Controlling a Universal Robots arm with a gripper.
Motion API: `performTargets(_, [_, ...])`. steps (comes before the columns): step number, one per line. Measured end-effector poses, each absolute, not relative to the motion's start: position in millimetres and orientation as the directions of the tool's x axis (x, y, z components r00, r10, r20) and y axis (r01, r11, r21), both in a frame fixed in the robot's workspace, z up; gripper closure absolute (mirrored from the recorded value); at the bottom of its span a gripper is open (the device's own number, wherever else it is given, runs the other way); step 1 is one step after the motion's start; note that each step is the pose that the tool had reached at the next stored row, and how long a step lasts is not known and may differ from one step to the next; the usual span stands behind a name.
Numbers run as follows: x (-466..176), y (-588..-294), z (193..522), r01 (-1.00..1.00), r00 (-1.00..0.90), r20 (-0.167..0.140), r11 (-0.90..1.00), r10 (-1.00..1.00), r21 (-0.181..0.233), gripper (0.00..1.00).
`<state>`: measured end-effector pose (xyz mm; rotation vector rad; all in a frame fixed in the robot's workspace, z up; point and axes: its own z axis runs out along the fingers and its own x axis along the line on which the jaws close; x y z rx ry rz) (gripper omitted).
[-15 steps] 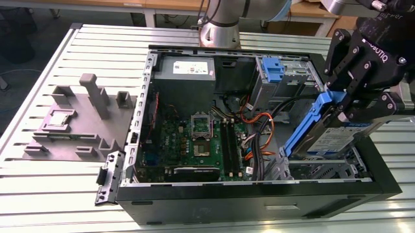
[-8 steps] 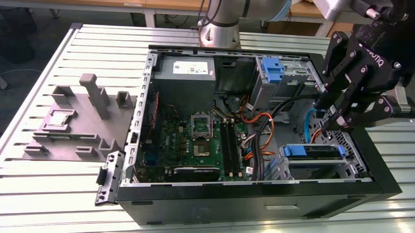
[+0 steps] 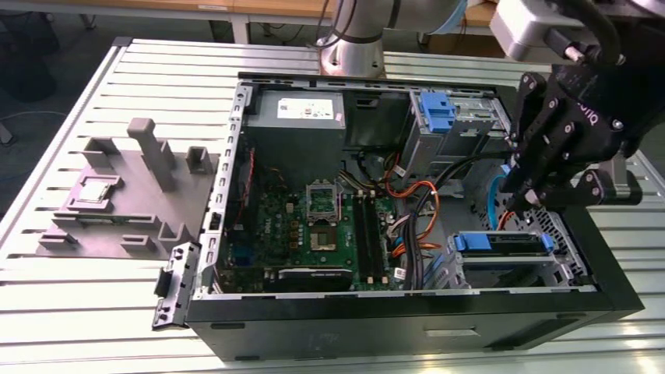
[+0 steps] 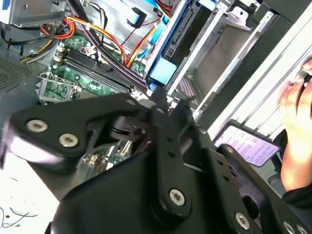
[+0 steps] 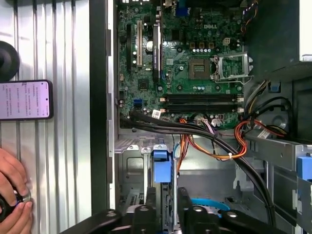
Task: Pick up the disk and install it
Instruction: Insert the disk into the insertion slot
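Black gripper [image 3: 525, 201] hangs over the exterior view's right end of the open computer case [image 3: 416, 319]; it stands part open, and we cannot tell whether it holds anything. Starting from the exterior view's left, we see a grey fixture block [image 3: 114, 202] on the slatted table [image 3: 93, 288], then the case's motherboard [image 3: 311, 226], then orange and black cables [image 3: 421, 210]. Right of those, the disk [image 3: 502, 243] sits in the drive cage [image 3: 445, 274], blue carrier edge up, near the gripper. In the first wrist view we see a phone [image 5: 24, 100] and a person's hand [image 5: 12, 207] on the table outside the case.
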<state>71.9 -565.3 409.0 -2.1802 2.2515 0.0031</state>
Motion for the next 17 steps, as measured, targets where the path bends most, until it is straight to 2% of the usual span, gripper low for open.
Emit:
performTargets(1, [71.9,-565.3,407.0,-0.999,-0.032,-0.007,0.032,-0.999,-0.004,0.7])
performTargets(3, [71.9,-565.3,403.5,-0.999,-0.032,-0.007,0.032,-0.999,-0.004,0.82])
performTargets(4, [71.9,-565.3,401.7,-0.999,-0.032,-0.007,0.032,-0.999,-0.004,0.82])
performTargets(6, [71.9,-565.3,398.1,-0.999,-0.032,-0.007,0.032,-0.999,-0.004,0.9])
performTargets(17, [71.9,-565.3,376.1,-0.999,-0.032,-0.007,0.032,-0.999,-0.004,0.9])
